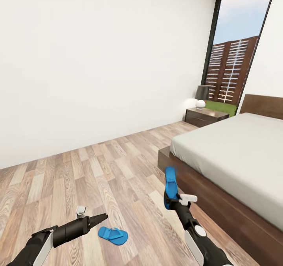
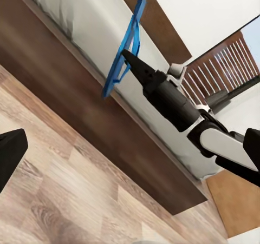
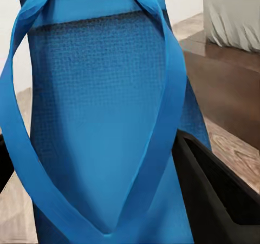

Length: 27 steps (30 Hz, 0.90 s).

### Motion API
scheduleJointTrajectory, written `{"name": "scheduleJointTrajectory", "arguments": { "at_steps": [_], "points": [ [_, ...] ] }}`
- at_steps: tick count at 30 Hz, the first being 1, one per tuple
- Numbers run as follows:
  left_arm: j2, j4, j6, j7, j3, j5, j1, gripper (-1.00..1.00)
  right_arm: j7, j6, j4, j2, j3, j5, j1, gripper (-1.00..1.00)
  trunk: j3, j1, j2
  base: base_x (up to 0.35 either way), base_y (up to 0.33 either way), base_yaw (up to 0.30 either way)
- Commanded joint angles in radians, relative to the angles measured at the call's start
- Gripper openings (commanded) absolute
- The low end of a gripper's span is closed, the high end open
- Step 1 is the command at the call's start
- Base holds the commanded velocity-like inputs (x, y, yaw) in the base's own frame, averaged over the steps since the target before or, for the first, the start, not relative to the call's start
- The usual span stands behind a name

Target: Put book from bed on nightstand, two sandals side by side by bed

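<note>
Right gripper (image 1: 171,198) is clamped on 1 bright-blue flat flip-flop sandal (image 1: 171,183), held upright off the light-brown wood-plank floor (image 1: 118,167), long axis near vertical, beside the dark brown bed frame (image 1: 220,203). The 2nd blue sandal (image 1: 113,235) lies flat, to the left and nearer the robot, just beside the left gripper (image 1: 103,217), whose fingers are wide open and empty. The left arm is nearer the grounded sandal.

A light wood-plank floor (image 1: 118,167) spans the bedroom. One blue sandal (image 1: 113,235) lies flat on it at about 7 o'clock from the bed (image 1: 236,156), well apart from the frame. The bed stands on the floor, its pale mattress bare. A dark nightstand (image 1: 205,116) stands at the bed's 11 o'clock, bearing a lamp (image 1: 202,96).
</note>
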Motion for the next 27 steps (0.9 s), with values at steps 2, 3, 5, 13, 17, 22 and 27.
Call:
{"name": "scheduleJointTrajectory", "arguments": {
  "at_steps": [2, 3, 5, 13, 17, 22, 27],
  "points": [
    [0.000, 0.000, 0.010, -0.003, 0.000, 0.003, 0.000, 1.00, 0.038, 0.033, 0.001, 0.000, 0.002, -0.016, -0.001, -1.00, 0.005, -0.008, 0.014, 0.000, 0.000, 0.000],
    [0.000, 0.000, 0.010, -0.003, 0.000, 0.003, 0.000, 1.00, 0.060, 0.058, 0.000, 0.000, 0.002, -0.016, -0.001, -1.00, 0.008, -0.012, 0.021, 0.000, 0.000, 0.000],
    [0.000, 0.000, 0.010, -0.003, 0.000, 0.003, 0.000, 1.00, 0.110, 0.108, 0.000, 0.000, 0.002, -0.016, -0.001, -1.00, 0.015, -0.019, 0.035, 0.000, 0.000, 0.000],
    [0.000, 0.000, 0.010, -0.003, 0.000, 0.003, 0.000, 1.00, 0.184, 0.162, -0.004, 0.000, 0.000, -0.018, -0.001, -1.00, 0.040, -0.050, 0.091, 0.000, 0.000, 0.000],
    [0.000, 0.000, 0.010, -0.003, 0.000, 0.003, 0.000, 1.00, 0.271, 0.218, -0.006, -0.002, 0.000, -0.080, -0.001, -1.00, 0.052, -0.065, 0.119, 0.000, 0.000, 0.000],
    [0.000, 0.000, 0.010, -0.001, 0.000, 0.003, 0.000, 1.00, 0.320, 0.280, -0.009, -0.006, 0.002, -0.195, -0.001, -1.00, 0.068, -0.085, 0.154, 0.000, 0.000, 0.000],
    [0.001, 0.000, 0.010, -0.002, 0.000, 0.003, 0.000, 1.00, 0.323, 0.285, -0.009, -0.005, 0.002, -0.206, -0.001, -1.00, 0.084, -0.104, 0.189, 0.000, 0.000, 0.000]
  ]
}}
